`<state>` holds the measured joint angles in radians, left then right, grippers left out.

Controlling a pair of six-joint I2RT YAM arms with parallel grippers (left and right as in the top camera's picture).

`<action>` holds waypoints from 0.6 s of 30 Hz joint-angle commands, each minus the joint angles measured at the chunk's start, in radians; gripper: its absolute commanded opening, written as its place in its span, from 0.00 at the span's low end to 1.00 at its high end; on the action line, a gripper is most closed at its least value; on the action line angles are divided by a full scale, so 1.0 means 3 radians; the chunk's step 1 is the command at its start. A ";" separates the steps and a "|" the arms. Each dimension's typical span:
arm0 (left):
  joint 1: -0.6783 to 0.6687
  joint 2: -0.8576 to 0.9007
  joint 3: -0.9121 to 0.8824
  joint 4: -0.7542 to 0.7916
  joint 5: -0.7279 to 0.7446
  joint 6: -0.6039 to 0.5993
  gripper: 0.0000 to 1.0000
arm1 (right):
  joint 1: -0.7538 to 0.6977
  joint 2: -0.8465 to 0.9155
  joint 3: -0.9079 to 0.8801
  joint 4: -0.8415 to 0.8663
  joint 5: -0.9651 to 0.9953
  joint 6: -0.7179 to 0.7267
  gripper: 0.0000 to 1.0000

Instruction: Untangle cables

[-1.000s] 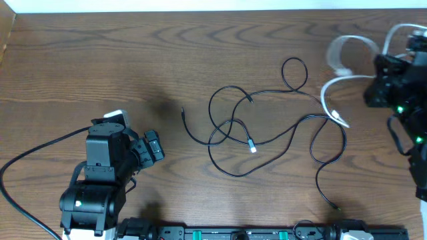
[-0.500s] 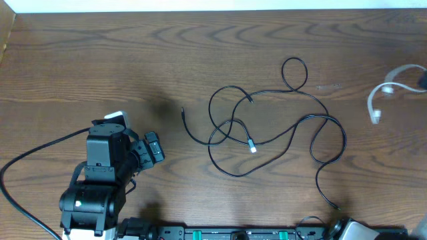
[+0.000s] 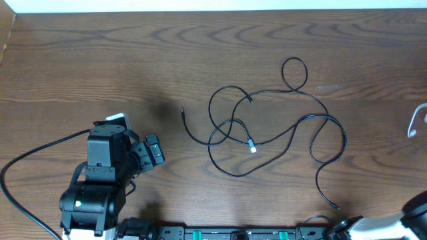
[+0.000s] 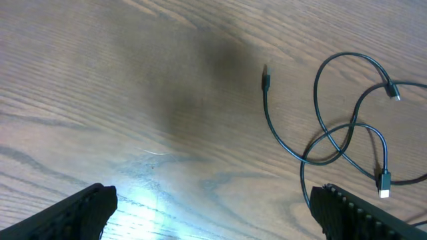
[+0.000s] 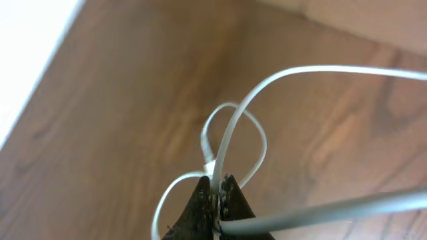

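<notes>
A thin black cable point(image 3: 267, 127) lies in tangled loops on the wooden table, right of centre, with a small plug end point(image 3: 253, 148) in its middle. It also shows in the left wrist view point(image 4: 320, 127). My left gripper point(image 4: 213, 213) is open and empty, well above the table left of the black cable. My right gripper point(image 5: 218, 190) is shut on a white cable point(image 5: 230, 143), held above the table. In the overhead view only an end of the white cable point(image 3: 416, 122) shows at the right edge; the right gripper itself is out of that view.
The left arm point(image 3: 107, 173) stands at the front left with its thick black lead point(image 3: 33, 157) curving to the left. A black rail point(image 3: 233, 233) runs along the table's front edge. A pale wall borders the table's far edge point(image 3: 200, 5).
The right gripper has left the overhead view to the right, carrying the white cable away from the black one. The left arm and the black cable have not moved.
</notes>
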<state>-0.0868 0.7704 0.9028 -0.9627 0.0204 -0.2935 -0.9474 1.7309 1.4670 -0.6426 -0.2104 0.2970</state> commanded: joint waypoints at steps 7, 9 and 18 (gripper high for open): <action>0.0014 0.0001 0.0058 -0.0006 -0.0005 0.0039 0.99 | -0.0628 0.0693 0.0042 0.0038 -0.1013 0.0306 0.72; 0.0014 0.0003 0.0058 -0.0006 -0.0005 0.0039 1.00 | -0.0638 0.0704 0.0042 0.0050 -0.1137 0.0319 0.99; 0.0014 0.0117 0.0058 -0.0005 0.0197 0.0083 1.00 | -0.0066 0.0702 0.0064 0.0088 -0.2068 0.0715 0.99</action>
<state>-0.0868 0.7853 0.9028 -0.9627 0.0471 -0.2905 -1.0550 1.9408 1.4670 -0.6170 -0.6682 0.4637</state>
